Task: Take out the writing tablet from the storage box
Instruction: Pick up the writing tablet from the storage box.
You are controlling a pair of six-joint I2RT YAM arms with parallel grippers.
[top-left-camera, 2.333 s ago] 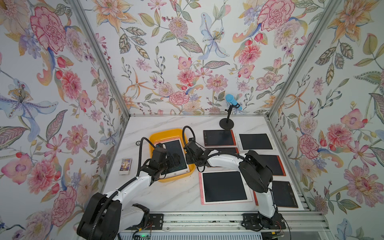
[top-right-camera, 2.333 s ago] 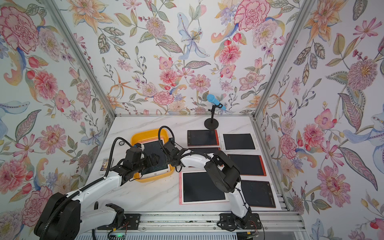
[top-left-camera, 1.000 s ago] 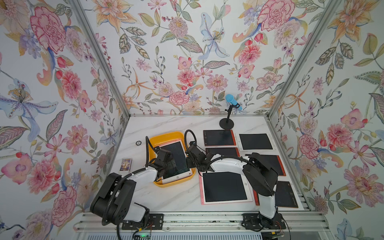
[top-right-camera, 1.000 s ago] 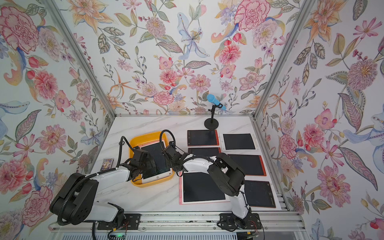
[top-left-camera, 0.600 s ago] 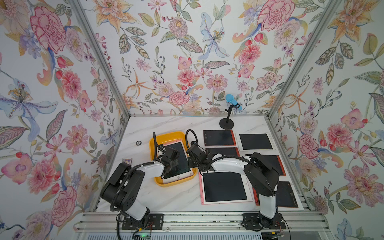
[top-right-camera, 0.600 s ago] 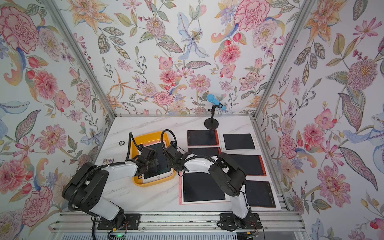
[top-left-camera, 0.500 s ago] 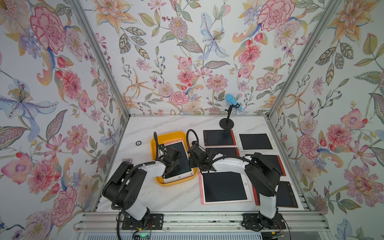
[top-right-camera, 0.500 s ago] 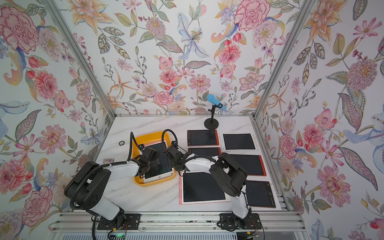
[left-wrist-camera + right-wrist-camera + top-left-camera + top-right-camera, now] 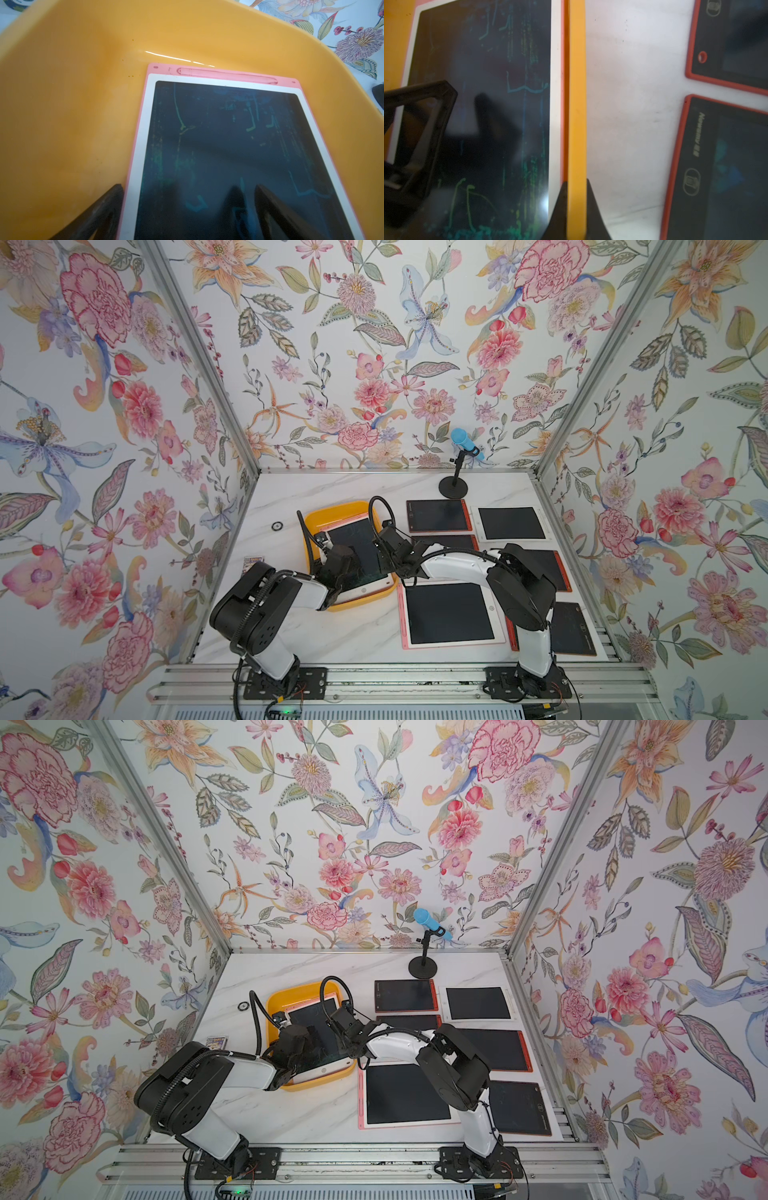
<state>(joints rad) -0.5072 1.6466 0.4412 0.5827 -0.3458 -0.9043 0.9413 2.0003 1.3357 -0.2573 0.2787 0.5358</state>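
Observation:
The storage box (image 9: 312, 521) (image 9: 275, 1006) is a yellow-orange tray left of the table's middle. Inside lies the writing tablet (image 9: 360, 536) (image 9: 316, 1025) (image 9: 224, 135), pink-framed with a white bezel and a dark, scribbled screen. My left gripper (image 9: 188, 187) (image 9: 328, 545) is open low over the tablet's near left edge, one finger above the box floor (image 9: 72, 93) and the other above the screen. My right gripper (image 9: 576, 184) (image 9: 387, 540) is shut on the box's right wall (image 9: 576, 83), beside the tablet (image 9: 483, 62).
Several other tablets lie flat to the right of the box, among them a red-framed one (image 9: 438, 515) and a large pink one (image 9: 449, 614). A microphone stand (image 9: 454, 488) is at the back. A small ring (image 9: 277, 526) and a card (image 9: 253, 561) lie to the left.
My left arm has folded in towards the box and its open gripper has settled lower over the tablet's edge. The right gripper has stayed clamped on the box wall.

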